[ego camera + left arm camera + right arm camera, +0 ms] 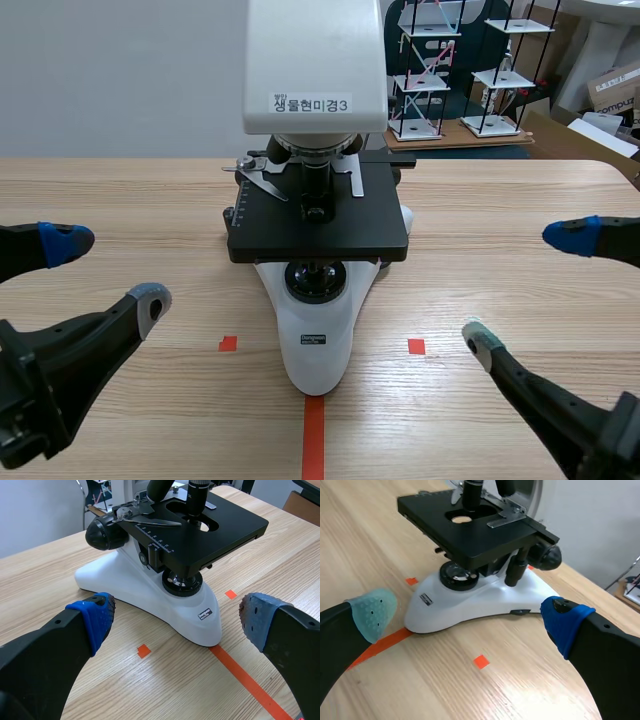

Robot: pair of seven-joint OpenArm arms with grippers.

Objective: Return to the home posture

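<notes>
**Q:** How is the left claw (108, 270) being presented?

**A:** It is being shown low over the worktop (120, 200), at the robot's left. Its two fingers are being held wide apart, and nothing is being gripped between the pads.

**Q:** And the right claw (524, 287)?

**A:** It is being shown likewise at the robot's right, low over the wood. Its fingers are being held spread to much the same width, and nothing is being grasped.

**Q:** What is being seen between them?

**A:** A white microscope (315, 350) is being carried by the worktop midway between the two claws, well apart from both. Its black stage (318, 215) is being shown level above the base, whose rounded front end is being met by the orange-red tape line (314, 440). The microscope is being touched by neither claw
</notes>
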